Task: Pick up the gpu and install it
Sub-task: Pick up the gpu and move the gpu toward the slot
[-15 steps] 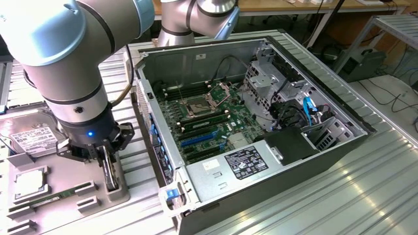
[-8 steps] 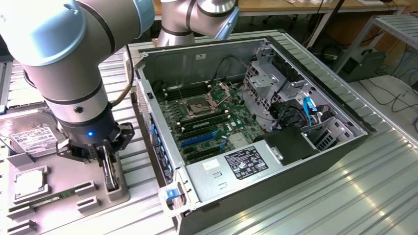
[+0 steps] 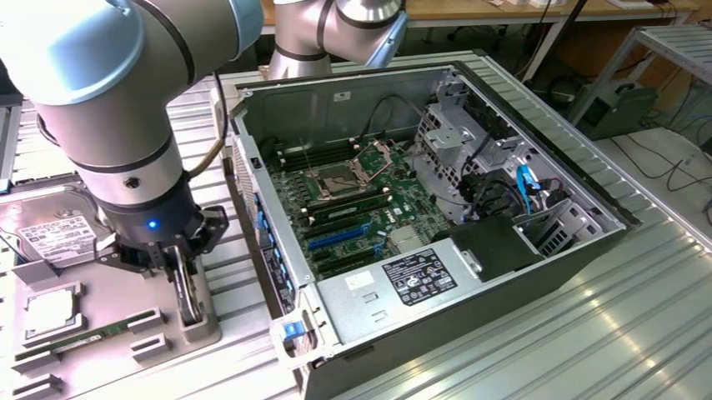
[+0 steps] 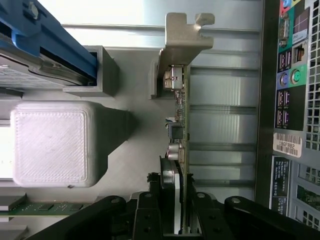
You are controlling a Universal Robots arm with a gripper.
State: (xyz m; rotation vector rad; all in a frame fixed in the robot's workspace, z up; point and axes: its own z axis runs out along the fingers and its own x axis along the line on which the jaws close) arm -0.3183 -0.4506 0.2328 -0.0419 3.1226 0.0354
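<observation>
black fingers (image 4: 150, 212) of the pincer (image 4: 174, 220) sit closest to the wrist camera. they press on both faces of the gpu (image 4: 183, 115), which stands on edge between them, so the pincer is closed on the card. ahead of the pincer, the card's silver bracket (image 4: 182, 40) stands at its far end, next to a raised slot of the grey tray (image 4: 130, 165). on one side of the pincer is a pale ribbed block (image 4: 50, 142). on the other side are the case's rear ports (image 4: 287, 95).

taking the exterior view from its left, a hard drive (image 3: 50, 233) with a white label lies on the tray (image 3: 122, 287), well to the left of the pincer (image 3: 183, 287). a green memory stick (image 3: 72, 339) lies in a slot to the pincer's left and nearer the camera. the arm (image 3: 112, 125) reaches straight down, and the pincer is low over the tray's right edge. the gpu (image 3: 192, 307) is upright in its grip, with its lower edge at the tray. just right of the pincer, the open case (image 3: 368, 92) lies on its side with the motherboard (image 3: 356, 200) exposed. the ribbed metal tabletop (image 3: 579, 333) spreads out beyond it.
</observation>
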